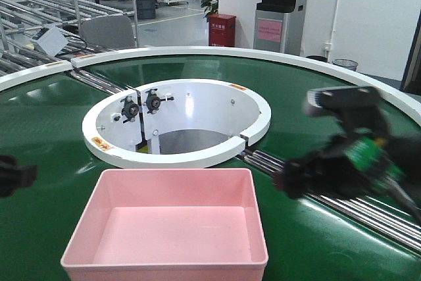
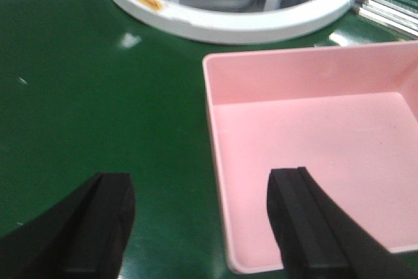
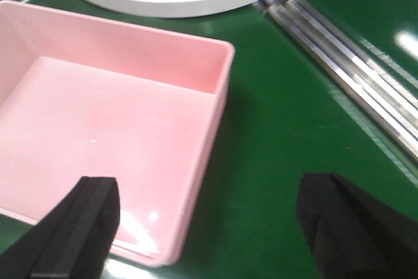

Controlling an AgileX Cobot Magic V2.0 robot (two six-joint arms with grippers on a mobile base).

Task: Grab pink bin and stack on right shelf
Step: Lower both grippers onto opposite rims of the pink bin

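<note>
pink bin sitting on the green belt, both end effectors open, still short of its side walls

we are looking at a shallow, rectangular, pale-pink plastic bin (image 1: 168, 225) that is sitting upright and empty on the curved green conveyor belt (image 1: 52, 129), at the near edge of the front view. it is lying just in front of a white round ring housing (image 1: 177, 123) set into the belt, close to it but not touching.

our left end effector (image 2: 201, 181) is hanging wide open and is holding nothing. its black fingers (image 2: 98, 227) are in the air to the left of the bin, not yet around its left wall. neither finger is touching the plastic.

our right end effector (image 3: 209, 187) is also gaping wide and is gripping nothing. it is in the air to the right of the bin, not yet around its right wall. in the front view the right arm is showing as a blur to the right of the bin.

a band of shiny steel rollers (image 3: 353, 76) is running diagonally across the belt on the right, apart from the bin.
</note>
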